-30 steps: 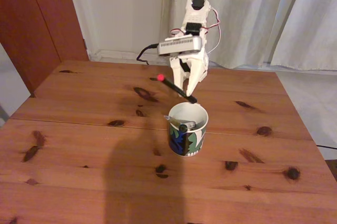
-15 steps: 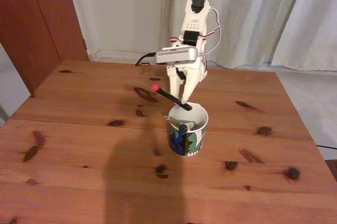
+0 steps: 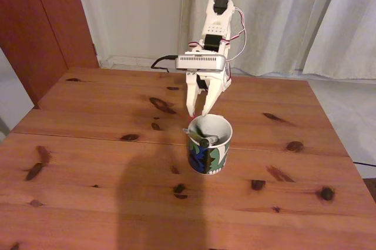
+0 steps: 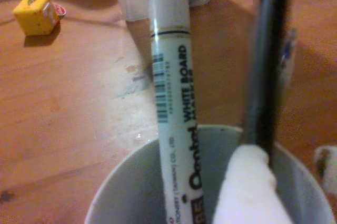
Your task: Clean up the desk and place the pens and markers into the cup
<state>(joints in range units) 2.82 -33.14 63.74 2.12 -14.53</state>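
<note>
Directly beneath the white two-finger gripper (image 3: 197, 115), fingers spread: one patterned white ceramic mug (image 3: 210, 157) holding one white whiteboard marker (image 4: 172, 103) and one black pen (image 4: 266, 66).

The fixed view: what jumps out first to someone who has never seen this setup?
A white robot arm stands at the far edge of a knotty wooden desk, its tool dipping toward a patterned white cup mid-table. In the wrist view, a white board marker with a black cap leans in the cup beside a dark pen, and a small yellow cube lies at the upper left.
</note>
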